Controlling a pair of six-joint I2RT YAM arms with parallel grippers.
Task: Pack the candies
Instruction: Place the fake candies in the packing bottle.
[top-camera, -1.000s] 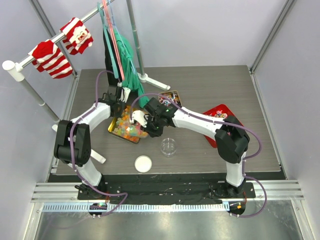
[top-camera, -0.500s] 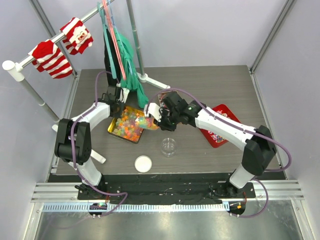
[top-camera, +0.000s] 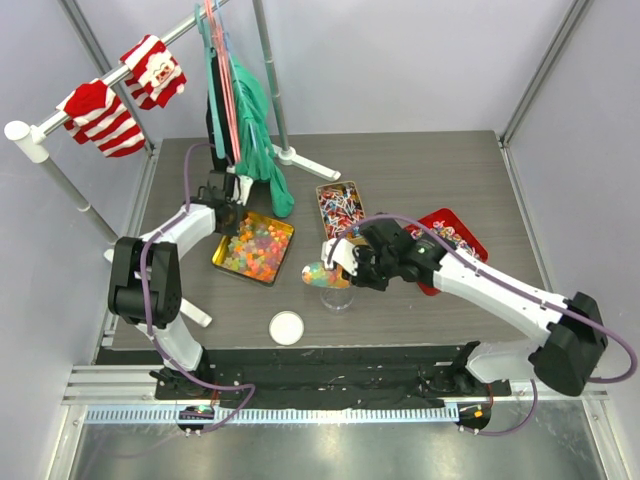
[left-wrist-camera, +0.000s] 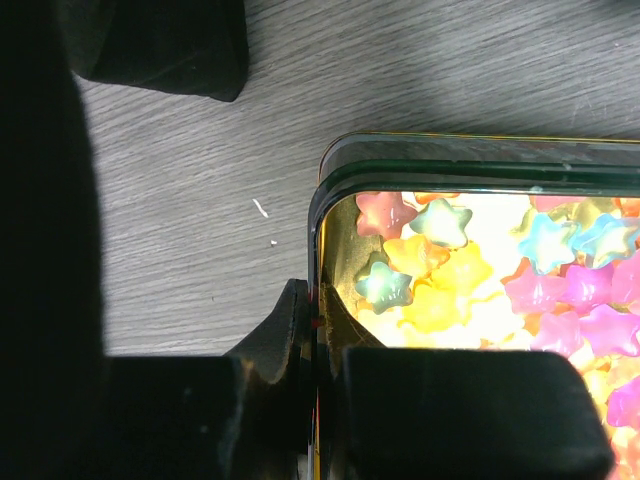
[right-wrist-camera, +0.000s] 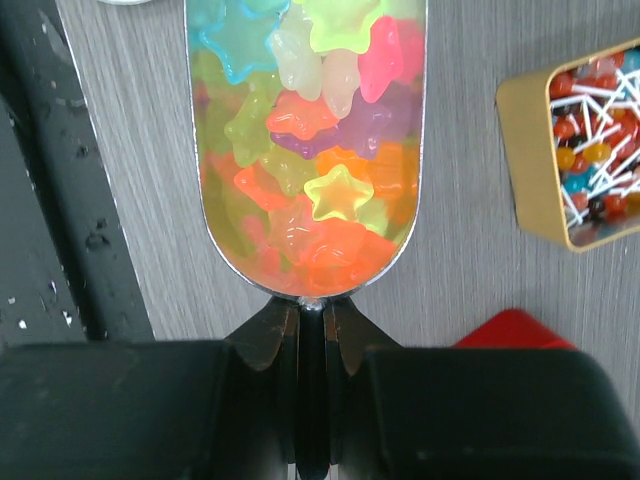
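The candies are star-shaped gummies in many bright colours in a gold tin (top-camera: 282, 228), whose rim also shows in the left wrist view (left-wrist-camera: 420, 165). My left gripper (top-camera: 229, 222) is shut on the tin's left wall (left-wrist-camera: 318, 320). My right gripper (top-camera: 345, 264) is shut on the handle of a small silver scoop (right-wrist-camera: 311, 320). The scoop (right-wrist-camera: 418, 130) is heaped with star gummies (right-wrist-camera: 310, 150). In the top view the scoop (top-camera: 320, 272) hangs over the rim of a clear round dish (top-camera: 338, 297).
A second gold tin (top-camera: 338, 207) of stick candies stands behind the dish and shows in the right wrist view (right-wrist-camera: 520, 160). A red tray of candies lies to the right under the right arm. A white round lid (top-camera: 287, 327) lies near the front edge. A clothes rack (top-camera: 240, 90) stands at the back left.
My right gripper has lifted the filled scoop out of the gummy tin and carried it right and nearer, to over the clear dish. My left gripper has stayed on the tin.
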